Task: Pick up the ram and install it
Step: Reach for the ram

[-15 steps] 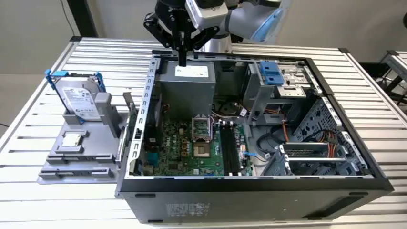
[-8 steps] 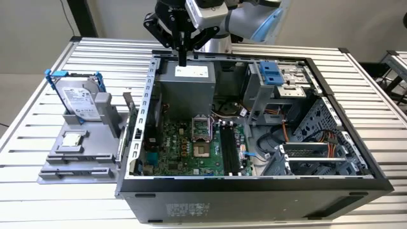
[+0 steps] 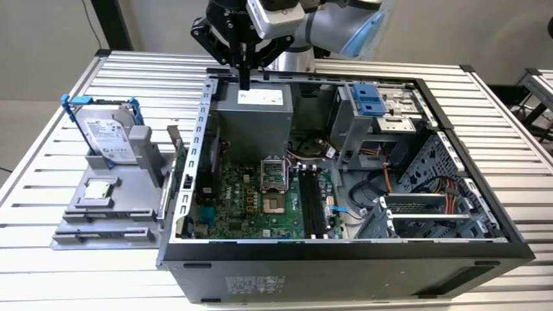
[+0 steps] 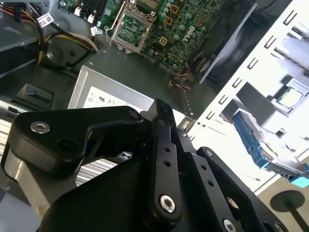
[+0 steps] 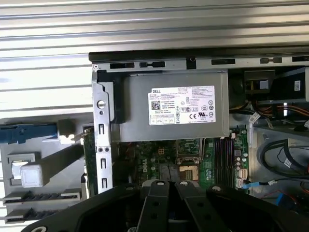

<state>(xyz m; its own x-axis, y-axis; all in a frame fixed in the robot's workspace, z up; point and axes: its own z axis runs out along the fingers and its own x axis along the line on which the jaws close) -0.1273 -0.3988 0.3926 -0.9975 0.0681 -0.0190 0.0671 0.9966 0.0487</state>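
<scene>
Parts on the worktop (image 3: 514, 129), counted
One open computer case (image 3: 346, 272), one power supply (image 3: 255, 123), one hard drive (image 3: 108, 133), one processor chip (image 3: 98, 189), one ram (image 5: 88, 154), one gripper (image 3: 245, 83).

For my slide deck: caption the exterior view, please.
Robot gripper hovers above the power supply of an open computer case, motherboard exposed.

The exterior view stands off the arm, high and at moderate distance, and faces obliquely down into the open computer case (image 3: 346, 259) lying on the slatted counter (image 3: 52, 278), with the pincer (image 3: 245, 81) at the far side. The first wrist view faces nearly straight down from close above the power supply (image 5: 174, 106); the second wrist view faces obliquely past the pincer's black linkage, nearer still. All three views share the power supply and the motherboard (image 3: 250, 201).
</scene>
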